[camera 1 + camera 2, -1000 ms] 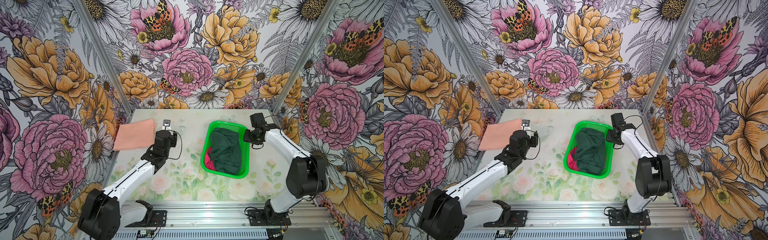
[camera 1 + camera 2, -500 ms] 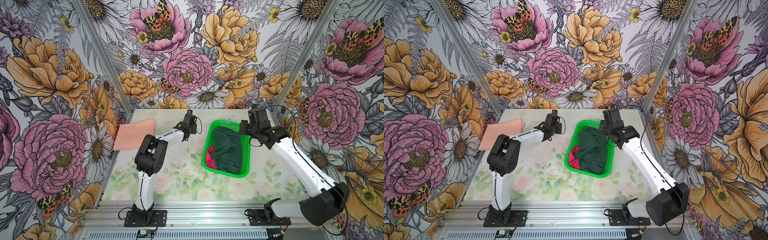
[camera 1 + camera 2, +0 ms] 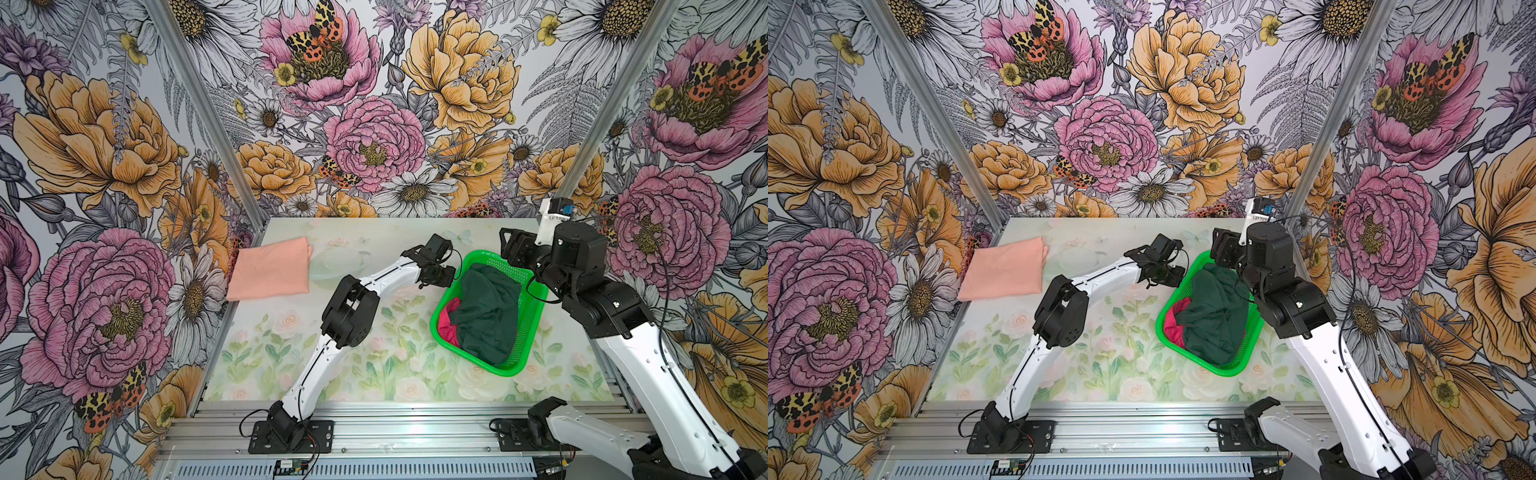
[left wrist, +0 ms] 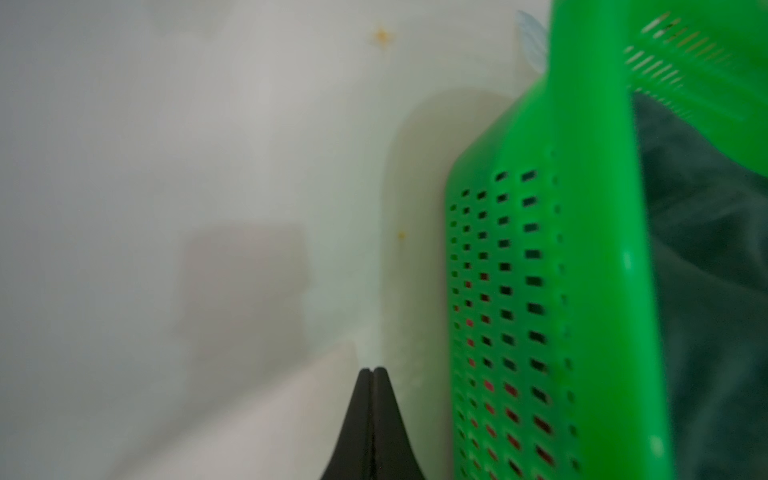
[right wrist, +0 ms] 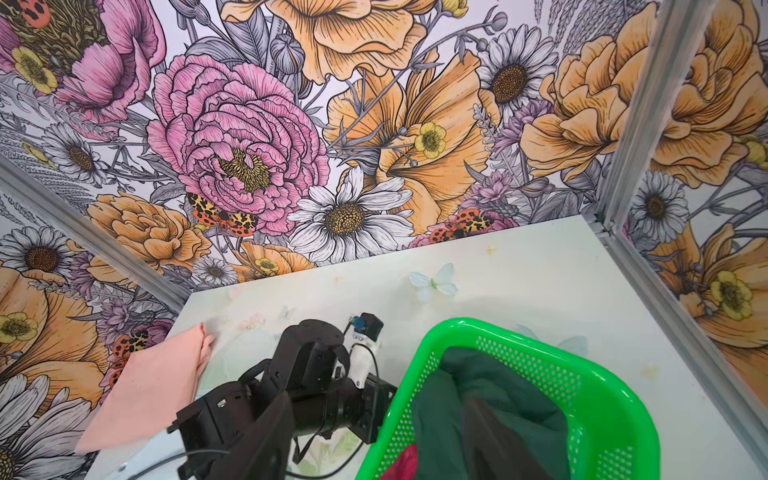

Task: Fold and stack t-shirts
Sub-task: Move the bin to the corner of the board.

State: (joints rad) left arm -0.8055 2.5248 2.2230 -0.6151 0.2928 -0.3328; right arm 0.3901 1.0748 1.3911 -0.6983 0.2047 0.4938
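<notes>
Wrinkles crease dark green t-shirt heaped over crimson t-shirt in basket

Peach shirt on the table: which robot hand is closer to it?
Left. The left gripper sits just outside the green basket, on the side facing the peach shirt. The right gripper hangs over the basket's far end, farther away.
</notes>
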